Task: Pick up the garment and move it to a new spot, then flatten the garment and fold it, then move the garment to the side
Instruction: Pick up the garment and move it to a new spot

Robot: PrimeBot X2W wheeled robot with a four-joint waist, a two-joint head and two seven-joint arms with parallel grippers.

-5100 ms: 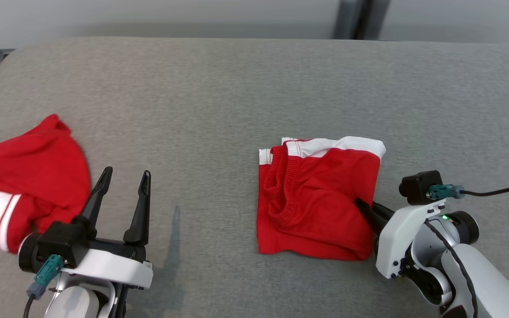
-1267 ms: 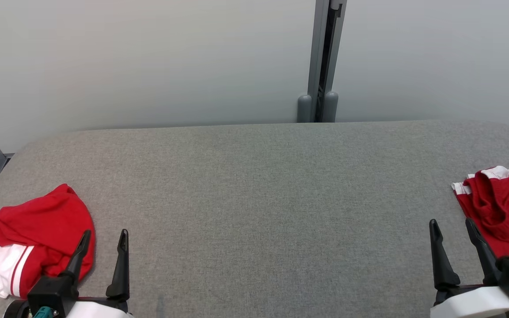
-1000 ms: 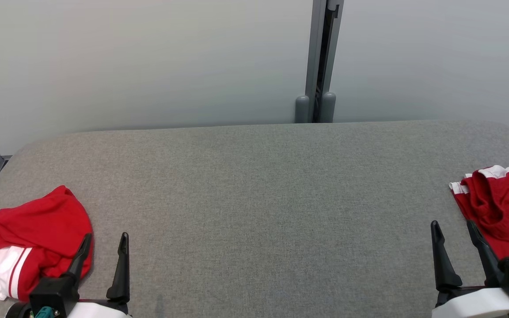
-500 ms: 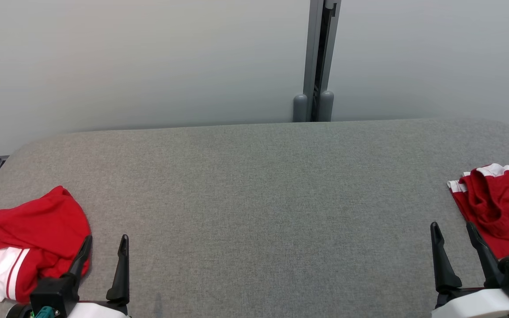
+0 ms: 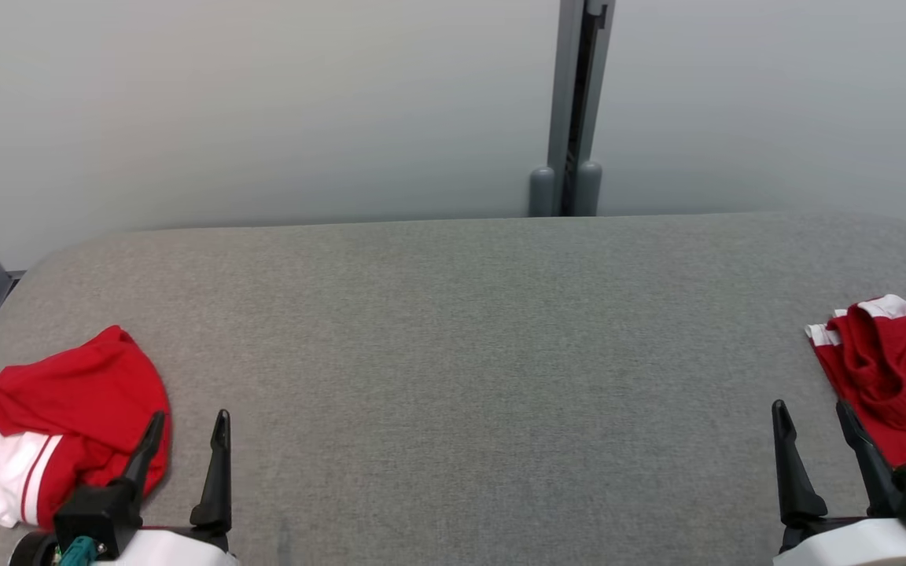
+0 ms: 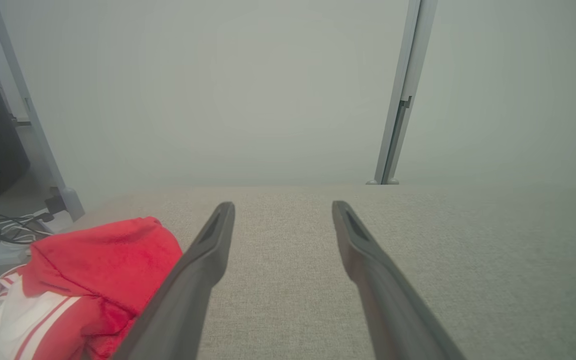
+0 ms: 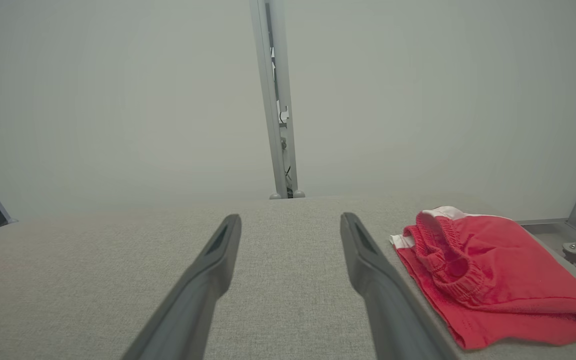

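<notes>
We see the folded garment (image 5: 893, 377) lying at the right-hand edge of the worktop (image 5: 469, 330), just beside the right fingers (image 5: 789, 456) but not touched by them. It is a soft red knit, folded into a rough rectangle. A gathered, ribbed elastic band curls across its top layer, and a white strip with thin red stitching shows along its far edge. In the right wrist view its near edge is a rounded fold, slightly puffed.

The right fingers stand wide apart with nothing between them. The left fingers (image 5: 217, 464) are equally wide and empty. Both pairs are long, dark, matte and tapered to narrow tips, each with a slot near the tip.

A crumpled garment (image 5: 68, 424) of red cloth with white panels and thin red stripes lies in a heap at the worktop's left side, close to the left fingers. The worktop is covered in grey woven fabric with a fine grain and has rounded corners. Behind it rises a pale, smooth wall (image 5: 264, 110) with a grey metal post (image 5: 575, 110).
</notes>
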